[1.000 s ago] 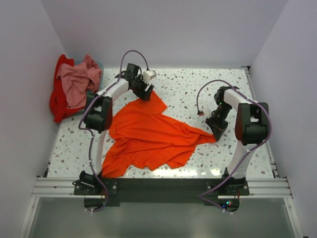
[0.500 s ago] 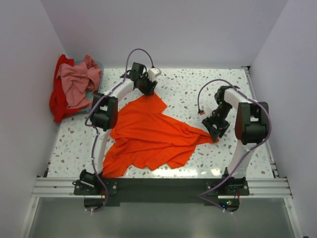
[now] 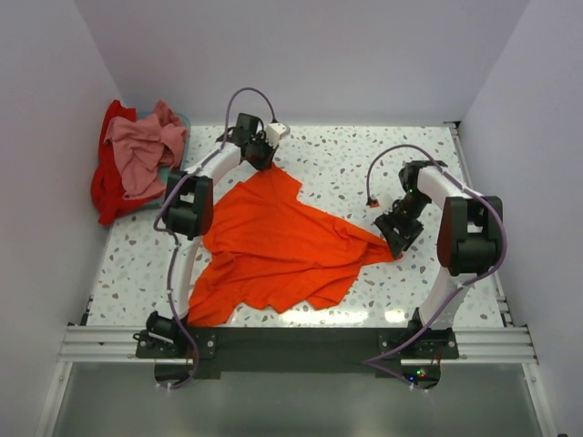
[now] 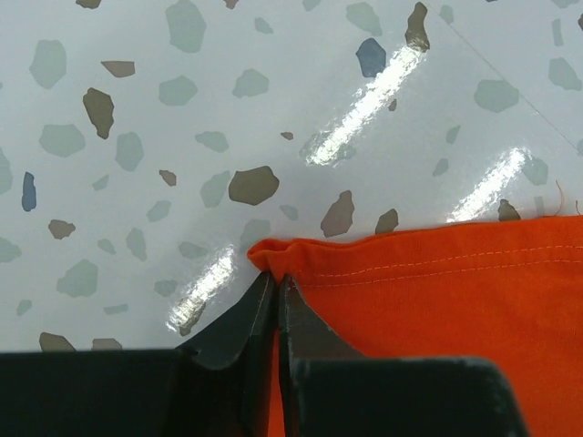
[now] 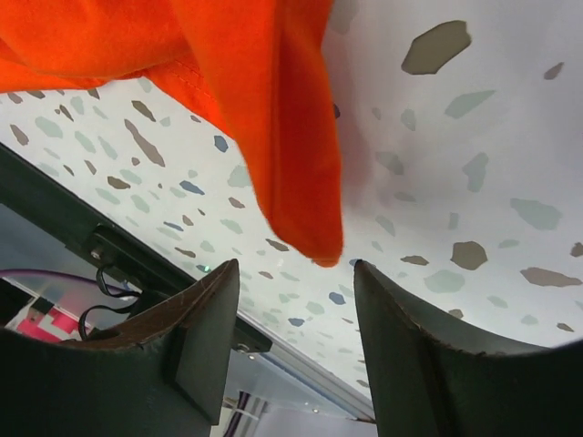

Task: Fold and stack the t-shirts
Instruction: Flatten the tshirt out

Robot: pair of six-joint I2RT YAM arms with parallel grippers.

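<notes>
Top external view: the orange shirt (image 3: pixel 273 246) lies spread on the desk (image 3: pixel 364 164). The left end effector (image 3: pixel 262 162) is clamped on its far corner. The right end effector (image 3: pixel 398 238) stands open around its right tip. The pink shirt (image 3: pixel 141 150) and red shirt (image 3: pixel 109 196) lie heaped to its left.

Left arm (image 3: pixel 187 205), right arm (image 3: pixel 465 232): white links alternating with black joint housings; lilac cables (image 3: pixel 246 90) looping overhead; black tapered fingers (image 5: pixel 205 346) showing scuffed edges.

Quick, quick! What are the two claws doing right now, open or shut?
Left claw: shut, pinching the hemmed corner of the bright orange cloth t-shirt.
Right claw: open, holding nothing; a tip of that t-shirt hangs loose by it.
</notes>
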